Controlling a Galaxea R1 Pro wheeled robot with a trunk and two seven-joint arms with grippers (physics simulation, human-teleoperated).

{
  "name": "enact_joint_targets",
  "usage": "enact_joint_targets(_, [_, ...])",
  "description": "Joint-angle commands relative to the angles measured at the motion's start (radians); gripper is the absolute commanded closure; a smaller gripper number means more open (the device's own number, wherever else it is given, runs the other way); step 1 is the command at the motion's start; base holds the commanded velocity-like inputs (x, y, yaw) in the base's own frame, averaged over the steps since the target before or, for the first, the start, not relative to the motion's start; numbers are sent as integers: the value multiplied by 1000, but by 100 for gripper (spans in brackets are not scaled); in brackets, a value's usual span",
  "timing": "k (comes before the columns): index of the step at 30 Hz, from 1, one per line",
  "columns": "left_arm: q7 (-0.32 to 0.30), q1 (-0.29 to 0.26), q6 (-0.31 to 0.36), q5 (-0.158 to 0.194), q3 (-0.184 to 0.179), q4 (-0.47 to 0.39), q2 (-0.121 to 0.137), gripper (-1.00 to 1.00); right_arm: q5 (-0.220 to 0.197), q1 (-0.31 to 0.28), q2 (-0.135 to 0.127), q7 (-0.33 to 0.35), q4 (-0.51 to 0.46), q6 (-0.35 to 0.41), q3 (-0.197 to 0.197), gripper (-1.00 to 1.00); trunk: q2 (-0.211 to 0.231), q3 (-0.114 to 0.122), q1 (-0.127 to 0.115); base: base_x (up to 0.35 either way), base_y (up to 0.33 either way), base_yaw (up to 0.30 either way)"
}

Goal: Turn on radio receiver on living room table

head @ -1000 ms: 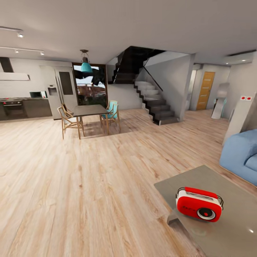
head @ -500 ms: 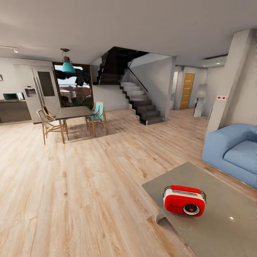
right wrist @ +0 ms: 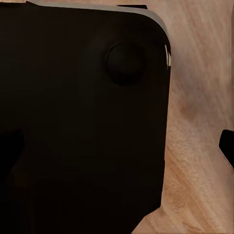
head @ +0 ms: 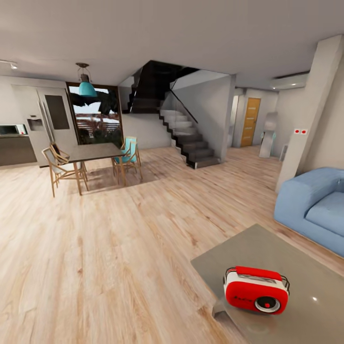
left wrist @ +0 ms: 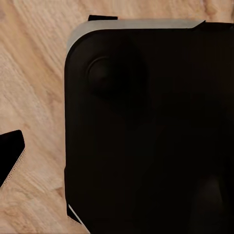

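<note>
The radio receiver (head: 256,290) is a small red box with a white band, a round dark dial on its face and a thin wire handle. It stands upright near the corner of the low glossy grey table (head: 310,267), at the lower right of the head view. The light wood plank floor (head: 119,248) of the living room stretches from the table to the far walls. In both wrist views a dark part of the robot's body (left wrist: 146,136) (right wrist: 83,122) hangs over the plank floor.
A light-blue sofa (head: 315,205) stands right of the table, behind it a pale pillar (head: 306,129). A dark dining table (head: 93,152) with wooden chairs stands at the far left, a staircase (head: 188,136) in the middle, a wooden door (head: 249,122) beyond.
The whole head view has swung to the right and then shifted slightly, so the camera moved. The radio receiver stands as before on the table.
</note>
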Motion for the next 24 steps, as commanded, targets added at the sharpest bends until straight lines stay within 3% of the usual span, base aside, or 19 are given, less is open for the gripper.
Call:
enact_joint_targets(1, [0,0,0,0,0,0,0,-100,0,0,0,0,0,0,0,-100,0,0,0,323,0,0])
enact_joint_targets(24, [0,0,0,0,0,0,0,-100,3,0,-1,0,0,-1,1,-100,0,0,0,323,0,0])
